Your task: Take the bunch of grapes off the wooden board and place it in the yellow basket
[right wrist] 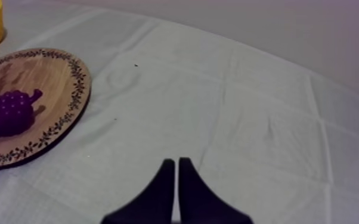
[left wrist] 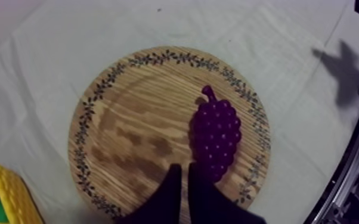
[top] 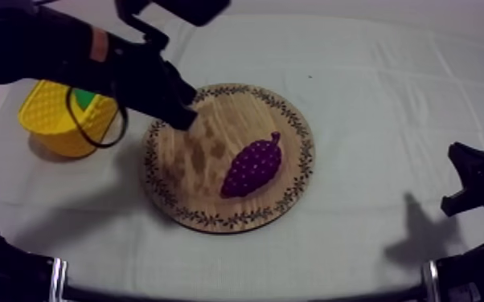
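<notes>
Item one, my left gripper (left wrist: 185, 170): its two black fingers (left wrist: 170, 196) lie close together as a narrow wedge with only a slit between them and nothing held. From above, this gripper hangs over the rim of the wooden board (left wrist: 128, 137) on the side nearest the basket, apart from the fruit. Item two, the bunch of grapes (left wrist: 216, 134): purple with a short stem, lying flat on the board, off centre toward the side away from the basket, untouched by either gripper. Item three, the board itself: round, light wood grain, a ring of leaf pattern along its rim, resting on the grey-white cloth (top: 374, 88) near the middle of the table. Item four, the yellow basket (top: 52, 120): standing just beside the board on my left side, with a green thing (top: 84, 98) inside whose kind I cannot tell. Item five, my right gripper (right wrist: 176, 162): fingers pressed together to a point, holding nothing, low at the right side of the table over bare cloth, well apart from the board and grapes.
</notes>
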`<state>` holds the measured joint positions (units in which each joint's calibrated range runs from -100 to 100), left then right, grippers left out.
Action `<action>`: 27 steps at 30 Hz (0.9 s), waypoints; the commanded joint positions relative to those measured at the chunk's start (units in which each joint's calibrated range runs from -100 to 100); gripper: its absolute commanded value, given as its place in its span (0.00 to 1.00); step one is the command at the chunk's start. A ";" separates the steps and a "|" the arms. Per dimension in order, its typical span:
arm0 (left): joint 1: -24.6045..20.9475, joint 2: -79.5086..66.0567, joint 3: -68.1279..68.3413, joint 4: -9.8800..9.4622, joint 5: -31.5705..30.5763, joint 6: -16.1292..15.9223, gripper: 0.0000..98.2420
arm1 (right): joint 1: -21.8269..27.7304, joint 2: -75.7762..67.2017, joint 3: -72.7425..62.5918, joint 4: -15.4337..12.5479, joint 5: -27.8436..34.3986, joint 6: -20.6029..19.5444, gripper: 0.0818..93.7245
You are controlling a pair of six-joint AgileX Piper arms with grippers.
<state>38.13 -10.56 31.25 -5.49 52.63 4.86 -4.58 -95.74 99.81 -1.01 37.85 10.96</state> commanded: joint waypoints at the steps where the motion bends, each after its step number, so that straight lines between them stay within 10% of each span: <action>1: 0.24 5.25 -1.96 0.35 1.82 0.68 0.26 | -0.02 -0.01 -0.03 0.01 -0.03 0.00 0.00; 11: 2.16 15.27 -5.47 3.46 8.48 -0.25 0.90 | -0.02 -0.01 -0.03 0.01 -0.03 0.00 0.00; 27: 4.12 32.08 -15.63 4.49 6.93 2.04 0.97 | -0.02 -0.01 -0.03 0.01 -0.03 0.00 0.00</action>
<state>42.25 19.49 16.61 -0.93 59.71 6.88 -4.58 -95.74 99.81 -1.01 37.85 10.96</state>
